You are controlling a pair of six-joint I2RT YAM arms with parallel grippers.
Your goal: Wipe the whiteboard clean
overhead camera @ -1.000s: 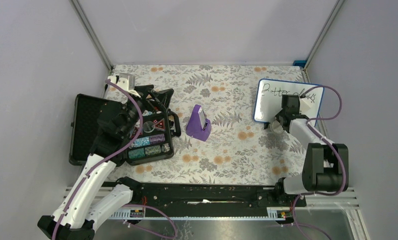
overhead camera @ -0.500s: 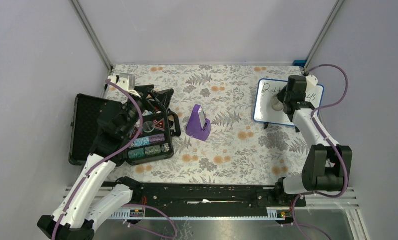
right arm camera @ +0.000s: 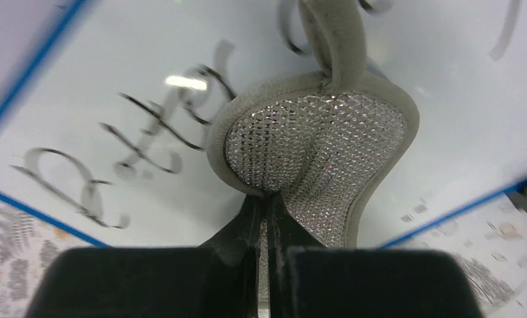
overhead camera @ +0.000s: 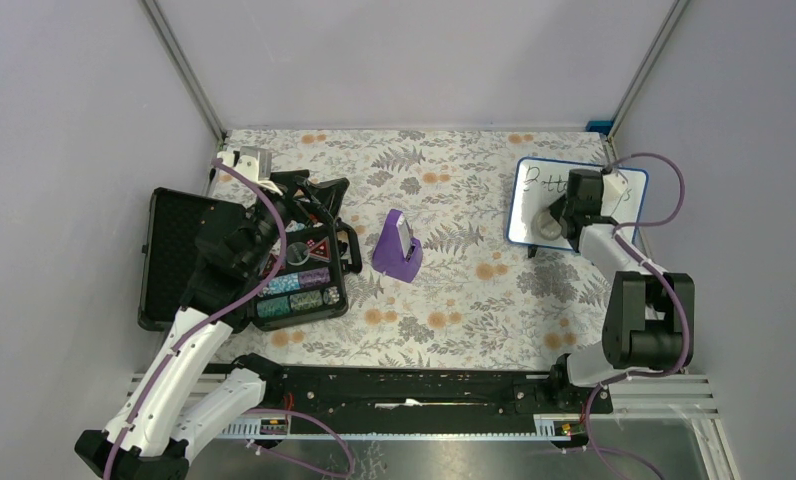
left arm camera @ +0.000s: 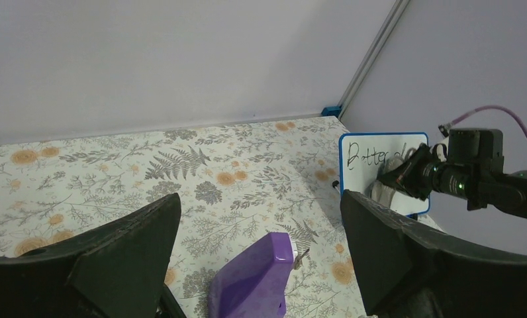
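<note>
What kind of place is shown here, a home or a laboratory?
Probably a laboratory robot cell: plain walls on aluminium posts enclose a floral-clothed table, with a left arm and right arm bolted to a rail.

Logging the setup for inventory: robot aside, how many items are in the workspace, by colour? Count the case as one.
Black: 1, open case
Purple: 1, wedge
White: 1, whiteboard
Grey: 1, mesh pad
Total: 4

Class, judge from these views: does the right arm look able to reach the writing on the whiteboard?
Probably yes: its jaws hold the mesh pad over the whiteboard, and the writing lies right beside the pad with nothing between.
</note>
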